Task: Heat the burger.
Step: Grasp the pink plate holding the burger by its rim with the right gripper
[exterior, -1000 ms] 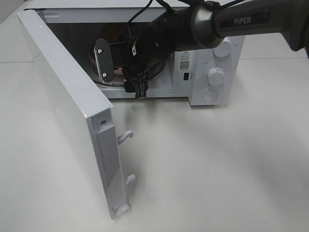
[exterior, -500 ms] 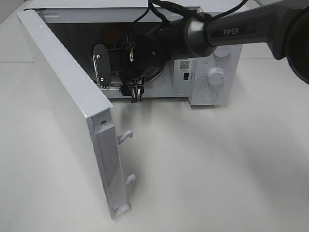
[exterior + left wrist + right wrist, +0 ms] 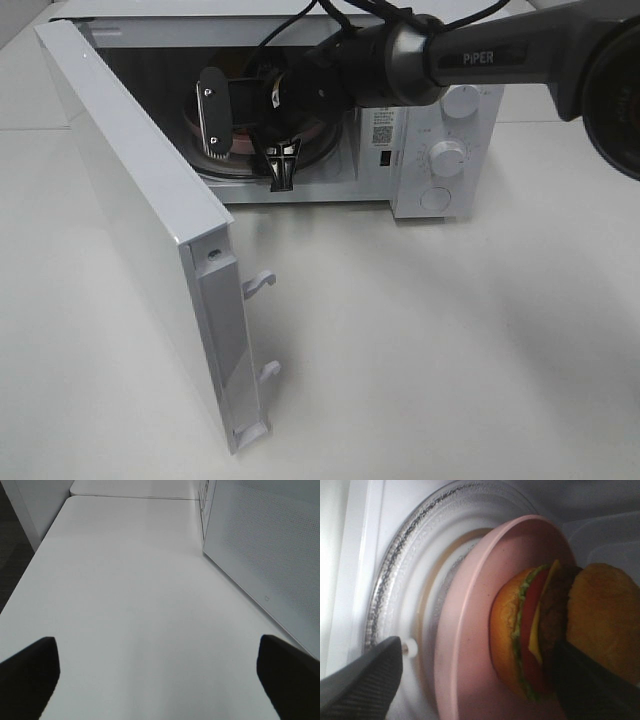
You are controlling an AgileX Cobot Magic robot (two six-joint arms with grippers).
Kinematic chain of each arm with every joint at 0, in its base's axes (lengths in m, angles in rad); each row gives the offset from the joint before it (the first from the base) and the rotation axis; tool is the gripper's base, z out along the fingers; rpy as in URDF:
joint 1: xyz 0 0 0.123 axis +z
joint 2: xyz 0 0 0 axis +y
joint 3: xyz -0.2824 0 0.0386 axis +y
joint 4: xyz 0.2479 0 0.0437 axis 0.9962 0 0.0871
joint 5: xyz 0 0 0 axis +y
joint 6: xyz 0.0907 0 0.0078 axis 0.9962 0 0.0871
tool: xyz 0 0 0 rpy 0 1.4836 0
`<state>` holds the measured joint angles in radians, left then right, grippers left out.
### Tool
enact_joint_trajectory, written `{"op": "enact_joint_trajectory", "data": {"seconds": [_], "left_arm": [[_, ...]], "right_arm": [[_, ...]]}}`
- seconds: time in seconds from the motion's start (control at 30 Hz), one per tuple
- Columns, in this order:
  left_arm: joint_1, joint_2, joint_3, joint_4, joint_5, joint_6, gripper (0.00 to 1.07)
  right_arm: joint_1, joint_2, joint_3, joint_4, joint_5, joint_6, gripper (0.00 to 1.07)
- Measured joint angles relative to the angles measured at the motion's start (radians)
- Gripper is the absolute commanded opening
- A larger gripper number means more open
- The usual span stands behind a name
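Burger (image 3: 545,630) on pink plate (image 3: 470,630) atop glass turntable (image 3: 405,570) inside open microwave (image 3: 420,205). Right gripper (image 3: 477,652) spread wide either side of burger, gripping nothing. Left gripper (image 3: 160,680) fully open above counter (image 3: 125,580), empty.

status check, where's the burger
Left gripper open over the table. Right gripper open inside the microwave, at the burger. It sits on pink plate on turntable. Door open, arm in doorway.

High view down onto the microwave (image 3: 440,150); left wrist low along the table (image 3: 125,605); right wrist close inside it.
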<state>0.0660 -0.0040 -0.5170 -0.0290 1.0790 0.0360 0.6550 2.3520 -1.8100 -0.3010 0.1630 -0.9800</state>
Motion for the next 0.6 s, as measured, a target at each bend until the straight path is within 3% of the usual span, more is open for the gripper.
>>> {"op": "enact_joint_trajectory", "data": {"seconds": [0.6], "left_arm": [[0.000,0.000,0.000,0.000,0.000,0.000,1.00]], "right_arm": [[-0.012,0.038,-0.024,0.020,-0.014,0.048,0.80]]}}
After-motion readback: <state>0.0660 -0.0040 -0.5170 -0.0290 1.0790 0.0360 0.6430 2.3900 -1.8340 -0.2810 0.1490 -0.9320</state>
